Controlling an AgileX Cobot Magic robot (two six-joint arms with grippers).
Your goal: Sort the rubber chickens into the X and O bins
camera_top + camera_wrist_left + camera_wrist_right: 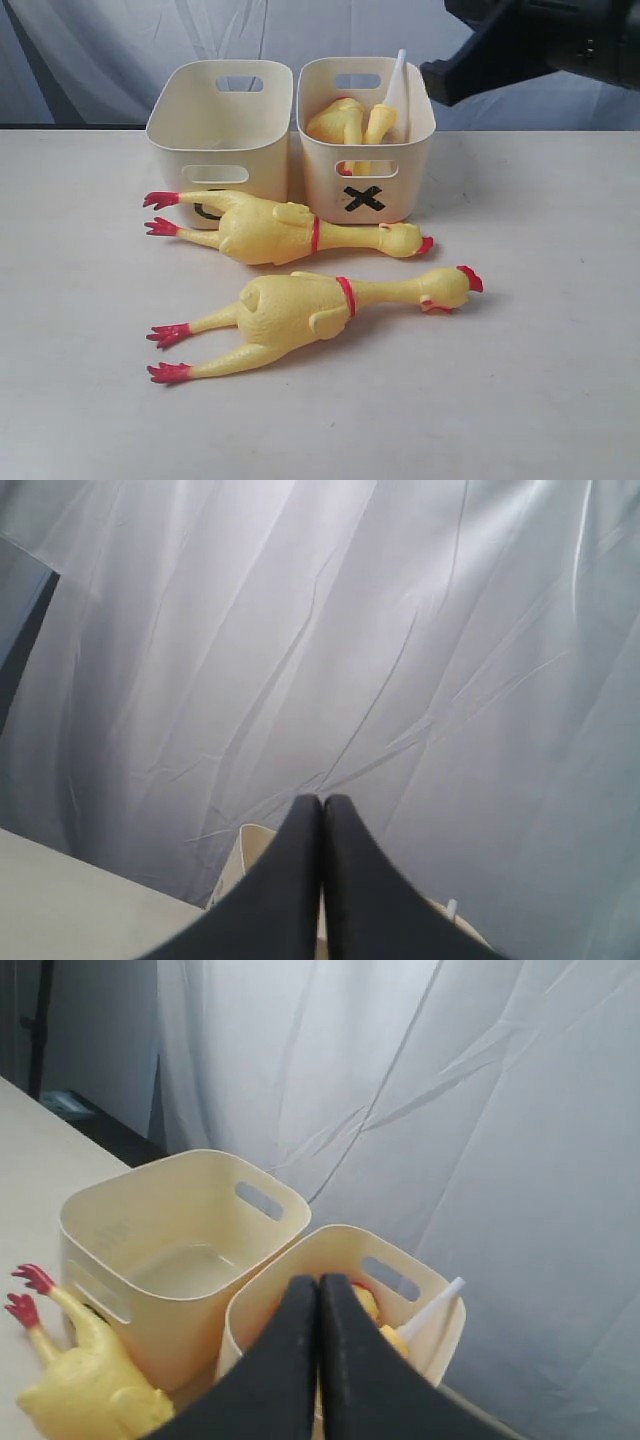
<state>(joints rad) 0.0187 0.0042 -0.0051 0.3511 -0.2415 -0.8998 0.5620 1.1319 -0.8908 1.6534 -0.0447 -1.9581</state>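
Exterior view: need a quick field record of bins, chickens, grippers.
O bin: left of the X bin; mark mostly hidden by a chicken; no chicken seen inside
X bin: holds short chickens and a white tube
rear long chicken: lying on the table in front of both bins, head right
front long chicken: on the table, nearer the camera, head right
left gripper: shut, empty
right gripper: shut, empty, raised off the table
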